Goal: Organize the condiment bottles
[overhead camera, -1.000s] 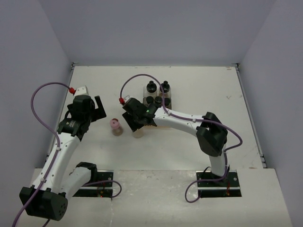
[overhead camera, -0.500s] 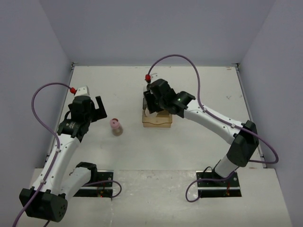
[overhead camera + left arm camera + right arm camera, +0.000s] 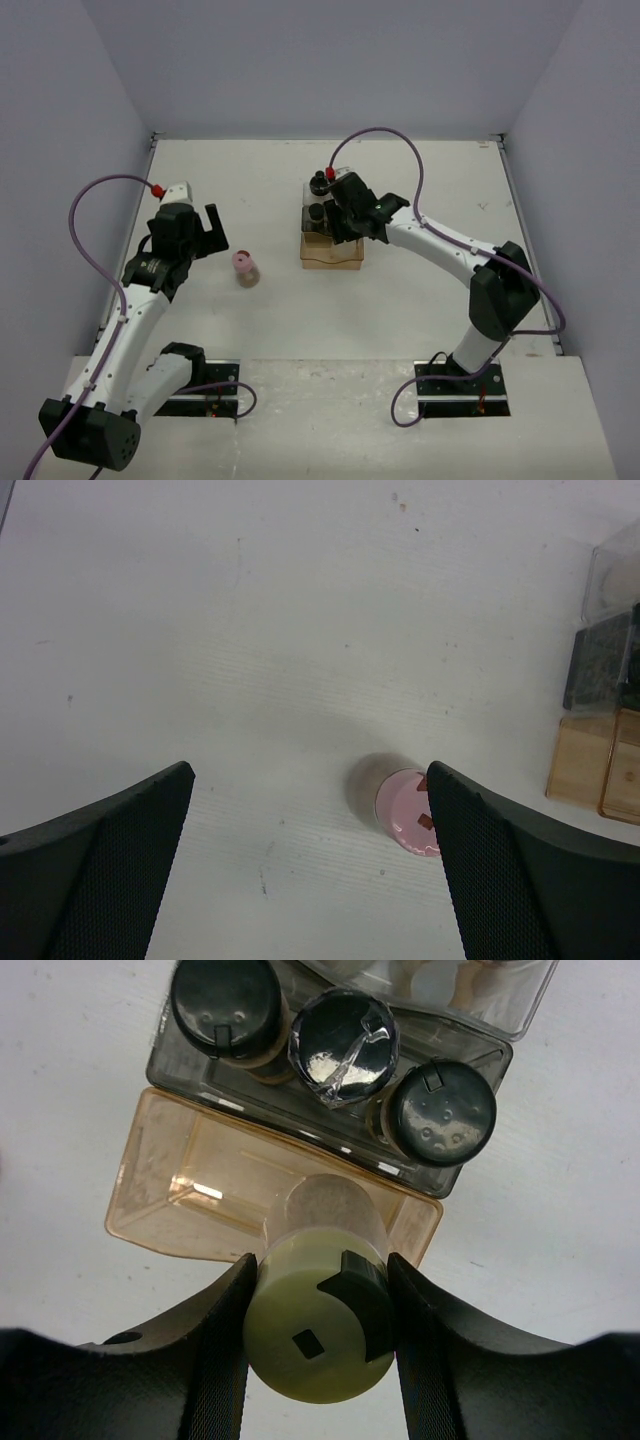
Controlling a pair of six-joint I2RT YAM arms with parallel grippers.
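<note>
My right gripper [image 3: 320, 1282], clamped on the yellow-green-capped jar [image 3: 300, 1360], holds it over the rack's tan tier [image 3: 195, 1200]; lowering it upright, clear of the tier's walls, should seat it cleanly.

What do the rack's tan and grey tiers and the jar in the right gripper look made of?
Tan tier: probably translucent amber plastic, glossy, with a light glint and the table showing through. Grey tier: smoky see-through plastic, similar sheen. Yellow-green-capped jar in the right gripper: matte opaque plastic cap with a moulded flip tab; clear body, plastic or glass, cannot tell.
</note>
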